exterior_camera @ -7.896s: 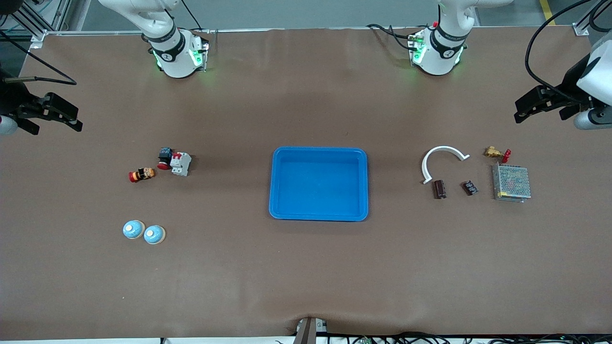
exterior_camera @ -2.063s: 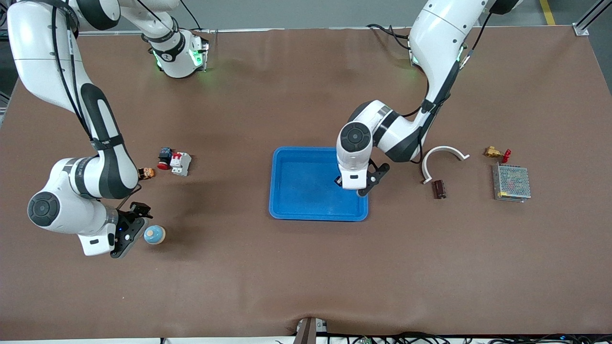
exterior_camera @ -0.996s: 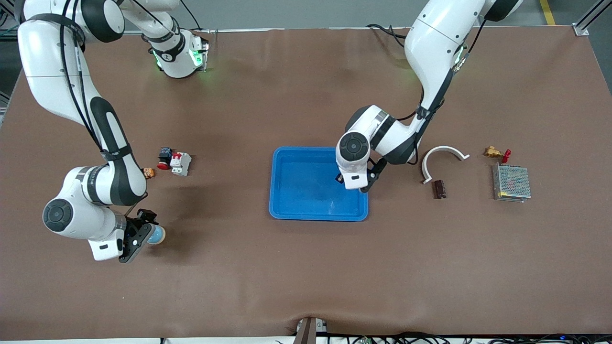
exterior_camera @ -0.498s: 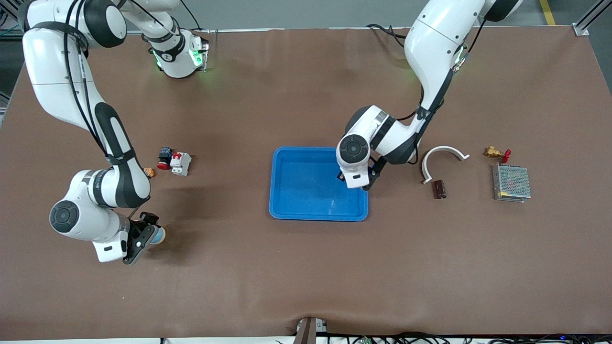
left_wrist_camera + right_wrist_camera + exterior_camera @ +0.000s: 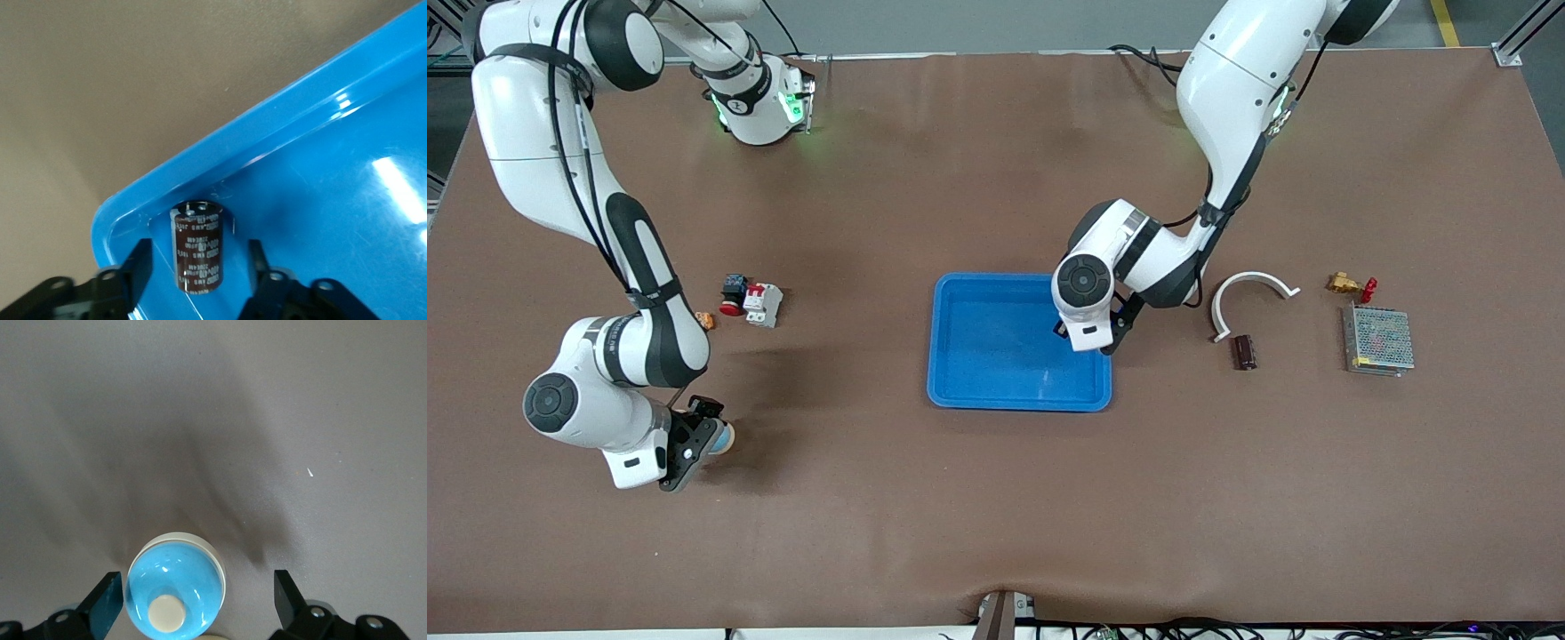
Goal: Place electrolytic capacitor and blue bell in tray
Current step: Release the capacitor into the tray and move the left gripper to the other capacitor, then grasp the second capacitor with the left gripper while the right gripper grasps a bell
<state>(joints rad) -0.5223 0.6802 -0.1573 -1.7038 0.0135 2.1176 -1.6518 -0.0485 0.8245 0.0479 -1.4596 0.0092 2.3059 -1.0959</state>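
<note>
hovering my left claw (image 5: 200, 273), fingers apart, around the capacitor (image 5: 198, 255) in the tray (image 5: 960, 391); my right claw (image 5: 200, 603) is straddling, wide open, the blue bell (image 5: 175, 591) on the surface (image 5: 996, 498).

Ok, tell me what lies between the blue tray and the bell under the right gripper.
Nothing: in the front view the brown table is bare from the blue tray to the blue bell, which sits between the open fingers of the right gripper.
</note>
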